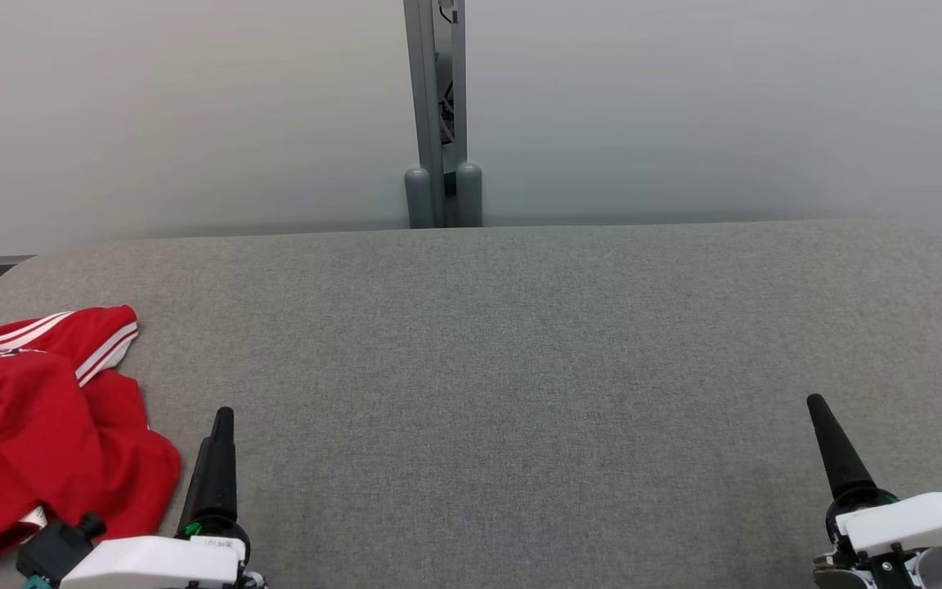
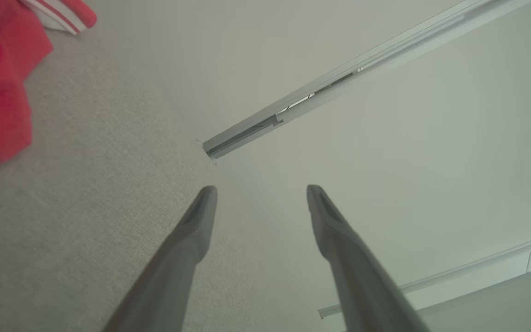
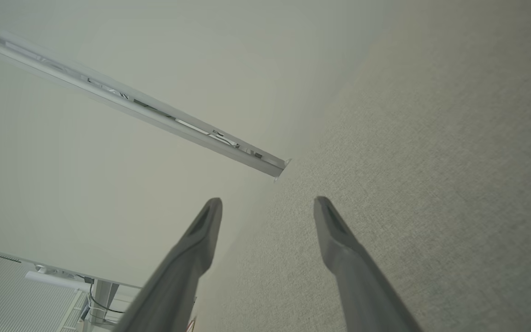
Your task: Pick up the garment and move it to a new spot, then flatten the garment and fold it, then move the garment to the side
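Over at the far left of the grey cloth-covered desk (image 1: 520, 343), a red garment (image 1: 46, 425) with white stripes lies crumpled in a heap near the left edge. One striped end points toward the back of the desk. Just to its right, at the near edge, sits the left gripper (image 2: 261, 190). Its two dark fingers (image 2: 187, 249) are spread apart and clasp nothing; the garment lies beside them, out of their grasp. Across the middle, the desk runs back to a pale wall (image 1: 193, 106), where a grey upright post (image 1: 436, 114) rises behind the far edge. At the far right, the right gripper (image 3: 268, 200) is well apart from the garment, its fingers (image 3: 353, 267) likewise spread wide over the grey cloth.
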You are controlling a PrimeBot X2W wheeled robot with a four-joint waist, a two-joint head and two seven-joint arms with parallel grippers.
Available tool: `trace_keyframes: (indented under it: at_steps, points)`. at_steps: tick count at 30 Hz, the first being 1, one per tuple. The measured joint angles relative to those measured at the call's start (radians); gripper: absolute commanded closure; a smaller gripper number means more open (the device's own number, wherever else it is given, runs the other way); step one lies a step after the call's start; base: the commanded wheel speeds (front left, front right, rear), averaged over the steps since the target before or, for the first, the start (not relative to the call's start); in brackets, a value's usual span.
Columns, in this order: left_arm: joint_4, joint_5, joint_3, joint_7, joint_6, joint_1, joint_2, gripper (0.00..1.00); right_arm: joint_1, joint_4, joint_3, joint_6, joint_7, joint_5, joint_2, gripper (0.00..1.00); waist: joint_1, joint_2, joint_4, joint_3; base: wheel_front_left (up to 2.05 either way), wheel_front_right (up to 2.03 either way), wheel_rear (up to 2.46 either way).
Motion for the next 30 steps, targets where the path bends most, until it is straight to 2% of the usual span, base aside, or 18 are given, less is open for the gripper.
trace_keyframes:
  at_steps: [10, 30]
  points:
    - [-0.027, 0.159, -0.034, -0.024, 0.023, 0.013, 0.000, 0.00, 0.034, -0.072, 0.042, 0.000, -0.045, -0.219, -0.003, 0.00, 0.0000, 0.0000, 0.003, -0.008, 0.00, 0.00, 0.00]
    - [-0.081, 0.469, -0.088, -0.067, 0.045, 0.031, 0.002, 0.00, 0.080, -0.167, 0.082, 0.000, -0.131, -0.484, -0.001, 0.00, 0.0000, 0.0000, 0.011, -0.025, 0.00, 0.00, 0.00]
